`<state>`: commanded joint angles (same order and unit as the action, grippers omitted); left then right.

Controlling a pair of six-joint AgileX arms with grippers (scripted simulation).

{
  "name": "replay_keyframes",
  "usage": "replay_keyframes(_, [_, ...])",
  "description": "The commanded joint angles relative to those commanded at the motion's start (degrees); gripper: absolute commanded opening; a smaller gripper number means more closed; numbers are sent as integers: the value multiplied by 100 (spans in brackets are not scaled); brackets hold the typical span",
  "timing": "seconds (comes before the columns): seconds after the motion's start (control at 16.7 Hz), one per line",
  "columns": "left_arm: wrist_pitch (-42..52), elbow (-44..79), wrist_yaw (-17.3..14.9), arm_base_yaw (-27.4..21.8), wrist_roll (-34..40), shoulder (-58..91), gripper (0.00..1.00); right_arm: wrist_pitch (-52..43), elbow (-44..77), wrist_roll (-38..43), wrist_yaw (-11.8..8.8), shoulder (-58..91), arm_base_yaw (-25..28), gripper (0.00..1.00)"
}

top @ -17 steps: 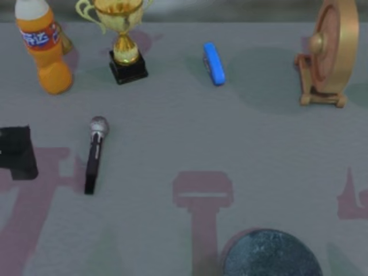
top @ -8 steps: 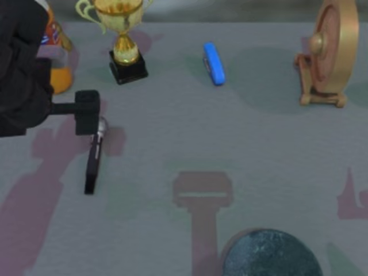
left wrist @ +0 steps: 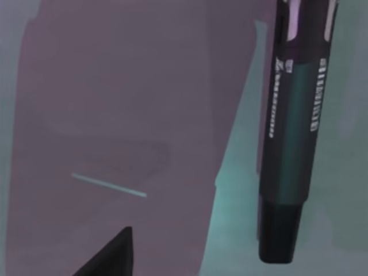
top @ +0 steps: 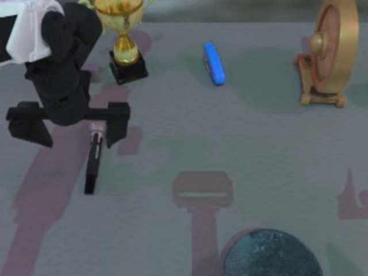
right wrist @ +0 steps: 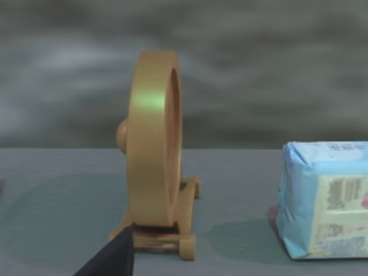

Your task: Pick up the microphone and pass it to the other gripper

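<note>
Black left gripper (top: pixel 72 123) hangs, fingers apart, over the microphone (top: pixel 92 164) head, open cloth (top: pixel 241 149) rightward.

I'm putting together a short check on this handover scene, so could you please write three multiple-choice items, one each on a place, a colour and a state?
1. Where does the left gripper hang?
A. over the head end of the microphone
B. over the blue oblong object
C. beside the gold wheel ornament

2. What colour is the microphone's handle?
A. orange
B. black
C. gold

3. How do the left gripper's fingers stand?
A. shut on the microphone
B. shut on nothing
C. spread wide open

Answers:
1 A: in the top view the gripper covers the microphone's head, near the gold trophy.
2 B: the slim handle shows black on the grey table.
3 C: the two fingers sit far apart on either side, and the microphone lies flat on the table.
</note>
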<state>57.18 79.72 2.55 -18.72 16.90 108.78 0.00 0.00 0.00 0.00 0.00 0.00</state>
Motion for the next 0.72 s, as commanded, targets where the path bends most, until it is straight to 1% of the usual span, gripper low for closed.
replay_keyframes(0.36, [-104, -69, -3, 27, -17, 39, 100, 0, 0, 0, 0, 0, 0, 100])
replay_keyframes(0.48, [-427, -229, -4, 32, -37, 216, 100, 0, 0, 0, 0, 0, 0, 100])
replay_keyframes(0.72, [-1505, -696, -10, 64, -74, 751, 100, 0, 0, 0, 0, 0, 0, 100])
